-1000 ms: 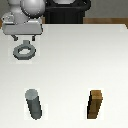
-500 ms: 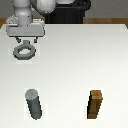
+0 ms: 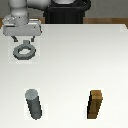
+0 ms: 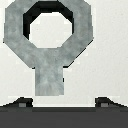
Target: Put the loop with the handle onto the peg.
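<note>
Jaws stand spread on the gripper (image 3: pixel 22 40), hanging just above the loop with the handle (image 3: pixel 23 51), which lies flat on the table (image 3: pixel 75 60), well apart from the peg (image 3: pixel 34 103). It looks light, rigid and thin; its stubby tab (image 4: pixel 49 80) seems the best hold.

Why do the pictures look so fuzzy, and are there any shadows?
Exterior view: small and blocky, so the peg and the brown block have soft edges; a faint shadow lies under the loop with the handle on the table. Wrist view: very close up, the loop looks mottled and blurry, with no glare.
</note>
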